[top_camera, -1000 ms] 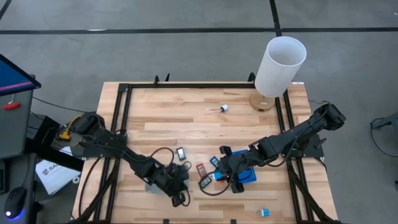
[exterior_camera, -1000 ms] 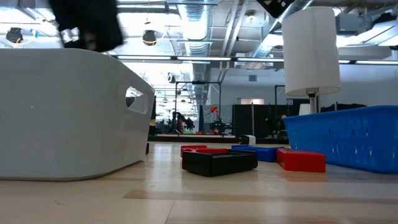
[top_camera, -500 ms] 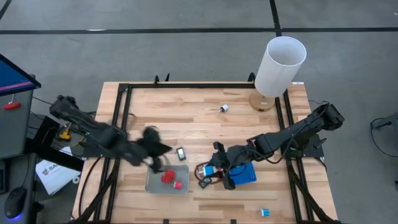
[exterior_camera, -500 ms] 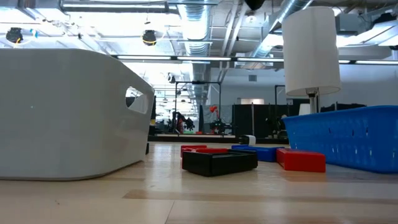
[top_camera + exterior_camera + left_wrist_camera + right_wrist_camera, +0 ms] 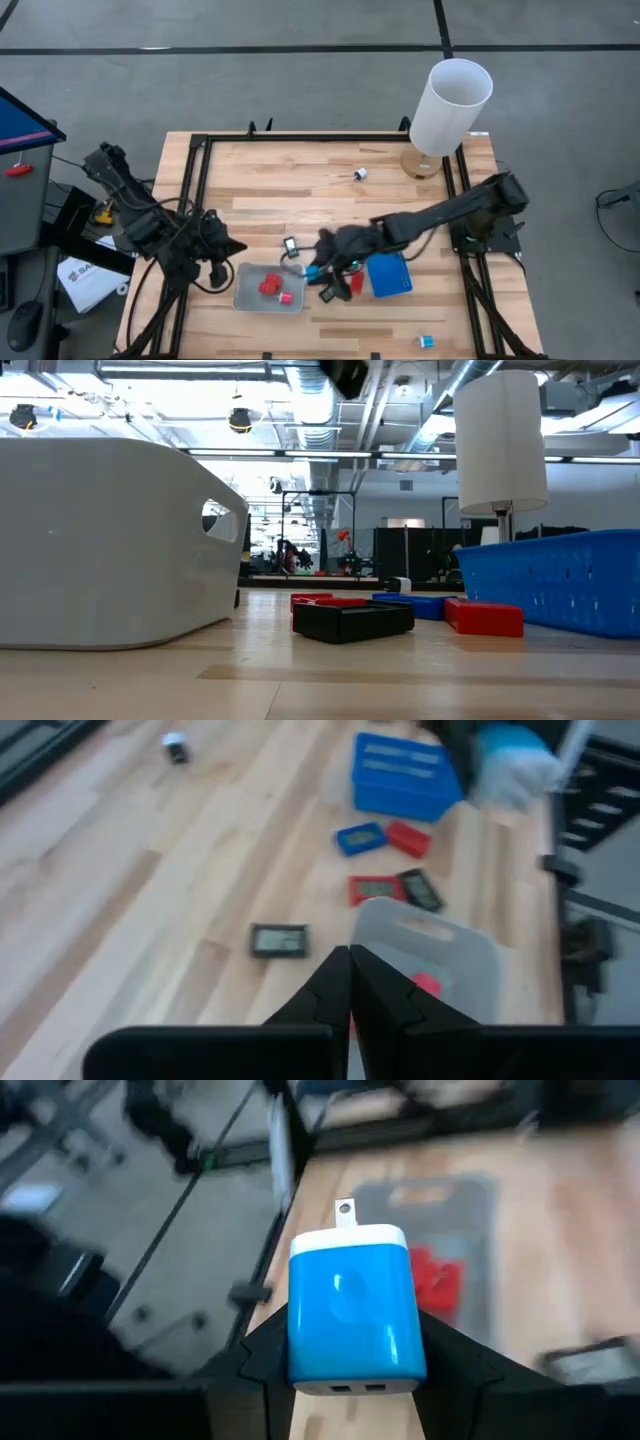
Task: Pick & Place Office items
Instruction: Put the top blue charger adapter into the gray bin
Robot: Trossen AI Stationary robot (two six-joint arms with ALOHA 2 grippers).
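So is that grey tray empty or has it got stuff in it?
Not empty. The grey tray holds two red pieces, seen from above.

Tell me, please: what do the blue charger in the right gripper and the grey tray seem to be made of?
Blue charger: probably glossy hard plastic, with a white cap and a metal prong; a highlight shows on its face. Grey tray: likely matte moulded plastic, with rounded corners and an even, dull surface.

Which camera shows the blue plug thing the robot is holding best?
The right wrist view: the blue charger fills it, white top and prong showing, clamped in the right gripper. The high view shows a cyan speck. The left wrist view shows a blur. The low view misses it.
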